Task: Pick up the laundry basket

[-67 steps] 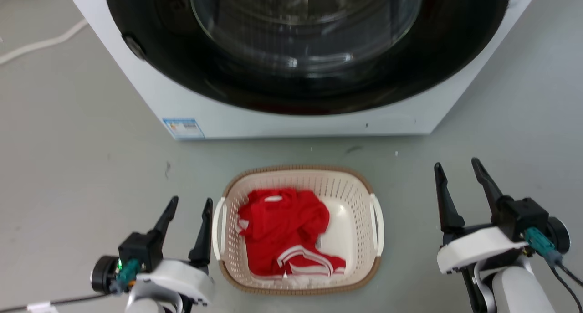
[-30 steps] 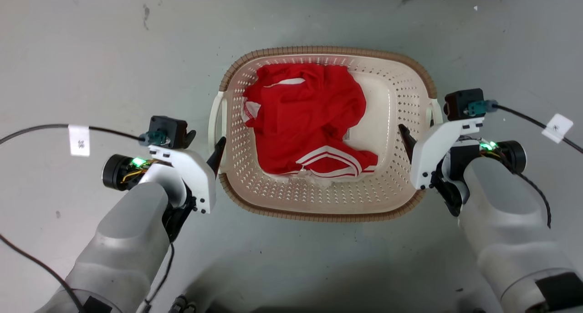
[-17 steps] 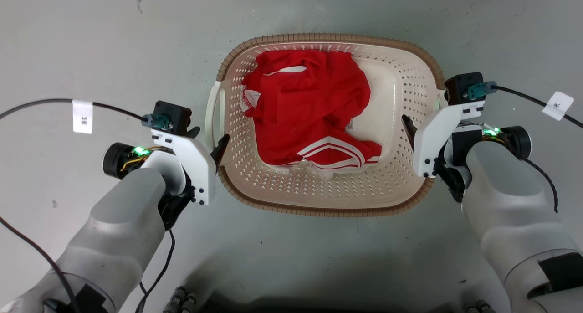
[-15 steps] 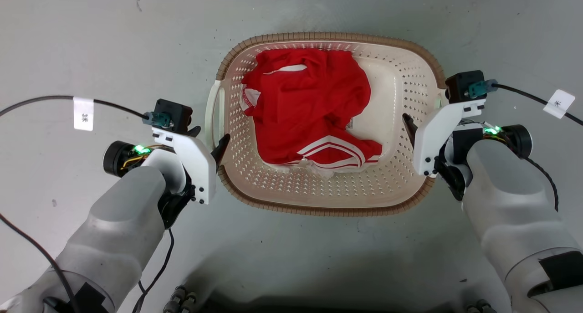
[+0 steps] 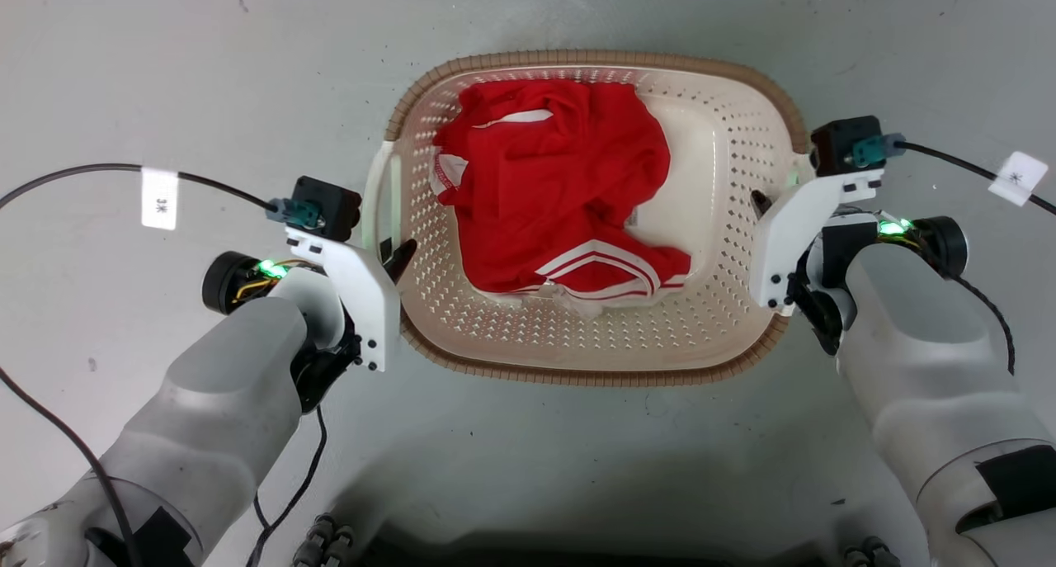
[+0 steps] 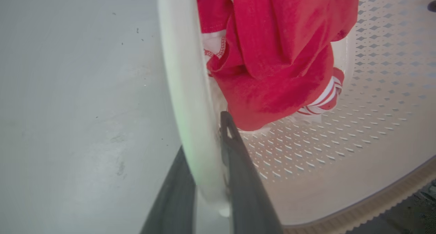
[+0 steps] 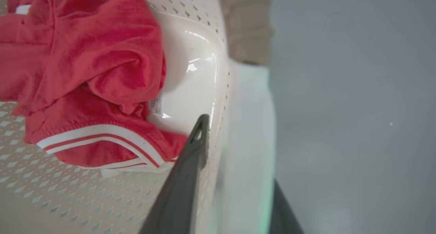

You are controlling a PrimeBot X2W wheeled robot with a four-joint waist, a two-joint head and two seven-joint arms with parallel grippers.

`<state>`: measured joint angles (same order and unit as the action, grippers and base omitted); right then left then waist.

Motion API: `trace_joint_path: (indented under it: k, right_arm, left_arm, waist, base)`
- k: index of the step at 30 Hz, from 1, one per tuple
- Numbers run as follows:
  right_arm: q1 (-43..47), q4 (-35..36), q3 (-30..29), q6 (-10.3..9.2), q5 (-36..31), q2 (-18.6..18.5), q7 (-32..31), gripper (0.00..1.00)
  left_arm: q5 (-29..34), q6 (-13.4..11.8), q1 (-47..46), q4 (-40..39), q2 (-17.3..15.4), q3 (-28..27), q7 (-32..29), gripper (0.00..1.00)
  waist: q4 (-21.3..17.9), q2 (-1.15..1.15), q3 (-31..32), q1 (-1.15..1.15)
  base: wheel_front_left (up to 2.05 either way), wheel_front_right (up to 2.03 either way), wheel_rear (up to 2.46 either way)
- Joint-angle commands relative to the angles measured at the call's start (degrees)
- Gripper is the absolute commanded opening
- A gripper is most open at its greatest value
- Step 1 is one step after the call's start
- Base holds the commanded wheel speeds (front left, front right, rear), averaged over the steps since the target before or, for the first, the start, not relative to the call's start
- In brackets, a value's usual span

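The left fingers (image 6: 238,166) and right fingers (image 7: 184,179) are closing around the basket's handles (image 5: 375,189), having just slid inward — lifting is looking ready to begin.

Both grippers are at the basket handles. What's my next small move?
Probably squeeze the right gripper shut before lifting. Both straddle the laundry basket's side handles; the left gripper looks nearly clamped on its handle, the right's hold is unclear.
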<state>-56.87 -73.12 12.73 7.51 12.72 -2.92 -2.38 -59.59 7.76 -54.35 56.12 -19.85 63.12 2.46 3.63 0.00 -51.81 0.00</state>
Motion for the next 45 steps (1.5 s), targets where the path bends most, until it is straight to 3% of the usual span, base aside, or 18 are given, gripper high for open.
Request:
trace_joint_path:
  k: [1, 14, 21, 26, 34, 45]
  right_arm:
    - [-0.3, -0.4, 0.8, 0.04, 0.8, 0.2, -0.2, 0.00]
    - [1.1, -0.7, 4.1, 0.05, 1.4, -0.2, -2.7, 0.00]
    - [4.4, -0.4, 9.3, 0.06, 4.7, -0.3, -13.6, 0.00]
    - [7.2, 0.3, 13.1, 0.08, 7.5, -0.4, -21.9, 0.00]
    - [11.7, 2.6, 18.6, 0.21, 12.1, -0.4, -34.3, 0.00]
    - [13.1, 7.1, 21.8, 0.32, 21.7, -0.3, -46.1, 0.00]
  left_arm:
    - [-1.0, -0.5, -1.0, 0.5, -1.4, 0.9, -0.3, 0.00]
    - [-7.3, -0.3, -0.3, -1.5, -3.4, 6.6, -2.0, 0.00]
    - [-10.9, -0.3, 1.9, -4.1, -6.1, 8.7, -6.9, 0.00]
    - [-13.9, -0.4, 4.0, -7.4, -8.4, 9.6, -15.4, 0.00]
    - [-17.5, -0.4, 7.1, -11.6, -11.7, 10.0, -24.0, 0.00]
    - [-19.2, -0.3, 9.9, -14.3, -14.0, 10.1, -33.9, 0.00]
  waist:
    - [0.0, 0.00, -0.1, 0.00]
    - [-0.6, 0.00, 4.7, 0.00]
    - [-1.8, 0.00, 14.2, 0.00]
    - [-2.6, 0.00, 22.4, 0.00]
    - [-3.7, 0.00, 34.2, 0.00]
    - [-4.8, 0.00, 44.1, 0.00]
  base:
    - [0.00, 0.00, 0.00]
    - [0.00, 0.00, 0.00]
    - [0.00, 0.00, 0.00]
    - [0.00, 0.00, 0.00]
    - [0.00, 0.00, 0.00]
    - [0.00, 0.00, 0.00]
